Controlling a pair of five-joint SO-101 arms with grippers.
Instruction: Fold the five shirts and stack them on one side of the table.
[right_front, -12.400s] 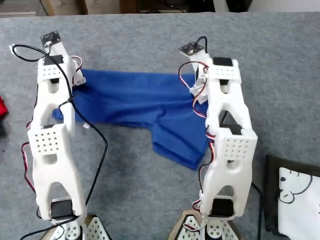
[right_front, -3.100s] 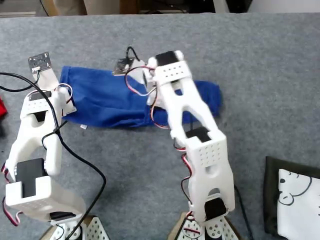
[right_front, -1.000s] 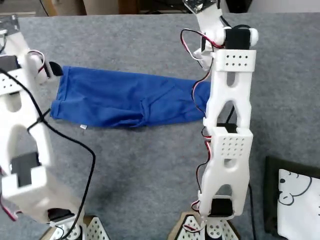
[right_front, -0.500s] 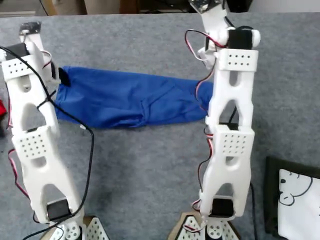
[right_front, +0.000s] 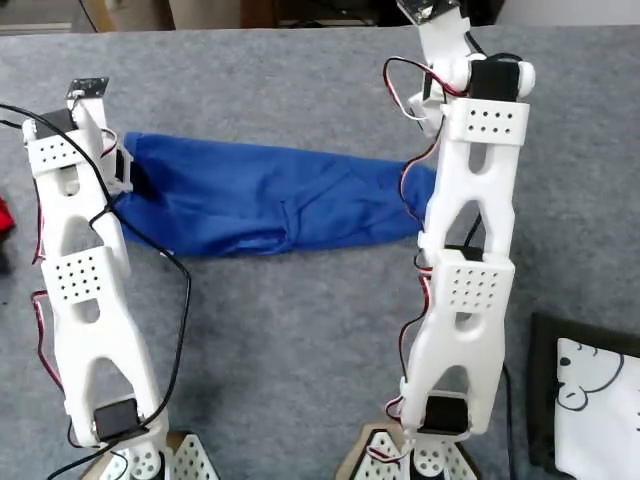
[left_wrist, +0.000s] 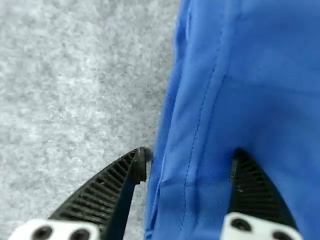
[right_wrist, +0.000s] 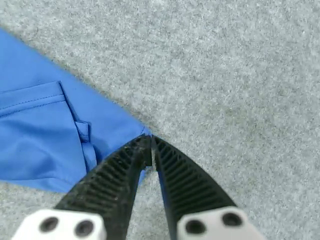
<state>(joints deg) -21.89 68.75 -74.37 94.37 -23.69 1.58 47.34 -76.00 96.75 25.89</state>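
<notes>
Folding in hand: the rumpled blue cloth shirt (right_front: 270, 195) lies between both grippers. The left gripper (left_wrist: 190, 155) gapes astride its hem. The right gripper (right_wrist: 151, 140), fingers together, hovers empty above the table. Next, the left must close.

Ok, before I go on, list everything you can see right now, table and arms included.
blue shirt: one, blue, folded into a long band across the far half of the table.
white cloth: one, white with a black print, near right corner.
dark thing: one, black, under the white cloth; I cannot tell what it is.
red thing: one, red, cut off at the left edge.
table: one, grey cover.
left arm: white; left gripper open, astride the shirt's hem.
right arm: white; right gripper shut and empty, above the table.
</notes>
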